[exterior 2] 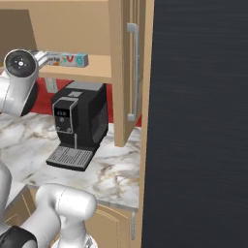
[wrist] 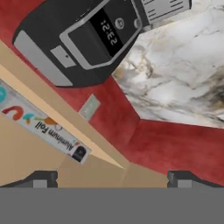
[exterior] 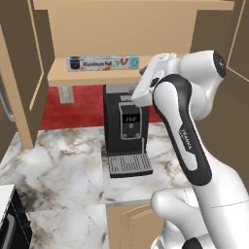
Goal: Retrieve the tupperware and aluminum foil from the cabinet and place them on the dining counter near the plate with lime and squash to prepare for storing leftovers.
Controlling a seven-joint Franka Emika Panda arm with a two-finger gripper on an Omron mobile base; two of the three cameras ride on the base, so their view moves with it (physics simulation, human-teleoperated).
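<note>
The aluminum foil [exterior: 102,63] is a long white and blue carton. It lies along the front of the shelf in the open tan cabinet [exterior: 121,29]. It also appears in the right base view [exterior 2: 68,59] and at the left of the hand view [wrist: 43,124]. My gripper [exterior: 144,73] hovers at the shelf's right end, to the right of the carton. In the hand view the gripper [wrist: 113,179] stands open with nothing between its fingertips [wrist: 41,179]. The tupperware, the dining counter and the plate are out of view.
A black coffee machine [exterior: 127,129] stands on the marbled counter [exterior: 58,170] right under the shelf, against a red back wall [exterior: 78,104]. A tan door with a silver handle [exterior 2: 131,72] hangs open on the right, beside a tall black panel [exterior 2: 198,121].
</note>
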